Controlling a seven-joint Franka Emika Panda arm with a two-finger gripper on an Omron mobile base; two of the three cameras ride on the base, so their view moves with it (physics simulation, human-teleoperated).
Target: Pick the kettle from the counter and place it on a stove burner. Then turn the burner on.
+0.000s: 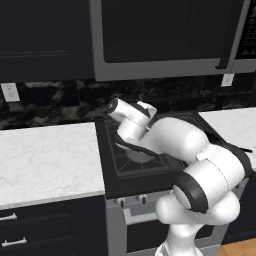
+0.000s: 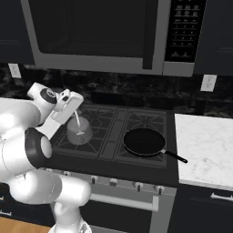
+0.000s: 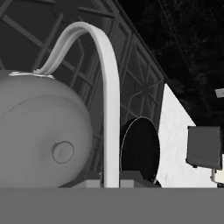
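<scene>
one kettle (image 2: 79, 131) sits on the front-left grate of the stove (image 2: 113, 136), directly under my gripper (image 2: 78, 122), with the frying pan (image 2: 144, 141) off to the far side on its own burner. in the hand view the wire handle (image 3: 107, 87) runs down between the finger tips, so i judge the jaws are clamped on it from above, keeping the body hanging level. i can read no brand or label; the microwave panel (image 2: 184, 32) text is too small.

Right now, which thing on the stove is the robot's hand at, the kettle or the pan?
The grey kettle on the front left burner: the gripper holds its arched wire handle. The black frying pan sits apart on the front right burner, untouched.
</scene>
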